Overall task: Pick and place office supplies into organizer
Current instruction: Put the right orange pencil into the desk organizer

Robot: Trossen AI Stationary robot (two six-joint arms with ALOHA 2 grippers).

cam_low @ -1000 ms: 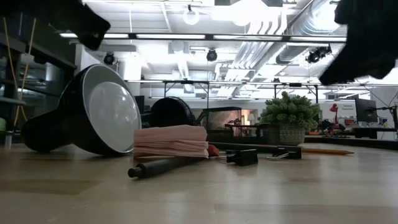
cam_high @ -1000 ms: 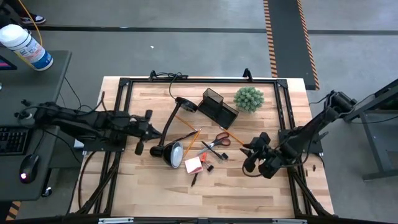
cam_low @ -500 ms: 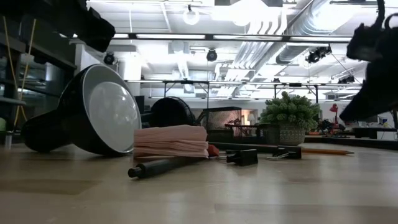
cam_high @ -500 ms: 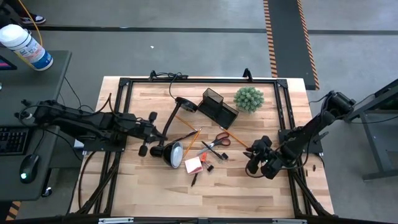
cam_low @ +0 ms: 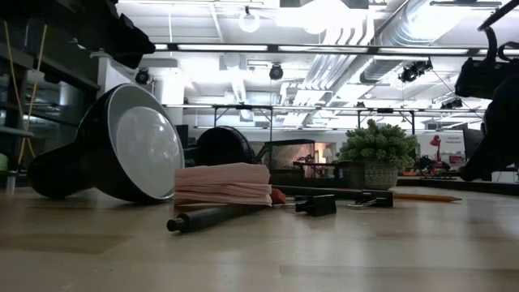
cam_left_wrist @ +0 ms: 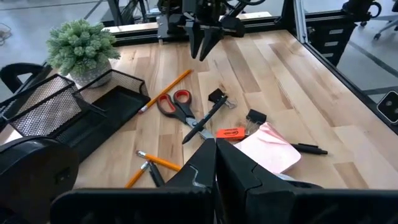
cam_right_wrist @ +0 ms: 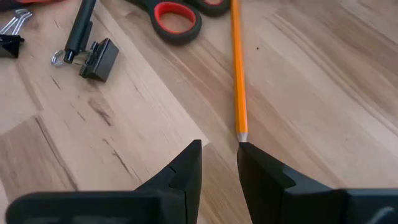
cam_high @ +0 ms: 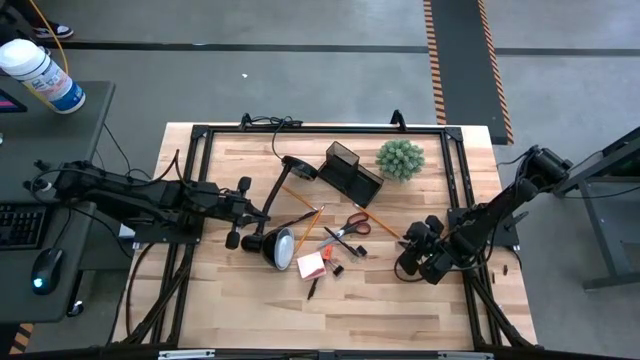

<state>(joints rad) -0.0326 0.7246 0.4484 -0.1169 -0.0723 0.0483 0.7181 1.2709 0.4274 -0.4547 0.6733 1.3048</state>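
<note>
Your right gripper hangs parted and empty, its 2 fingers straddling the tip of a pencil (not gripping it). The scissors lie just beyond. The organizer stands near the table's far edge, beside the plant. Your left gripper, closed and empty, waits by the lamp. Bare wood runs along the near edge.

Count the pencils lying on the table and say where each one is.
3. One pencil runs from the organizer toward the right pincer. Two pencils lie crossed beside the lamp. Others may be hidden.
</note>
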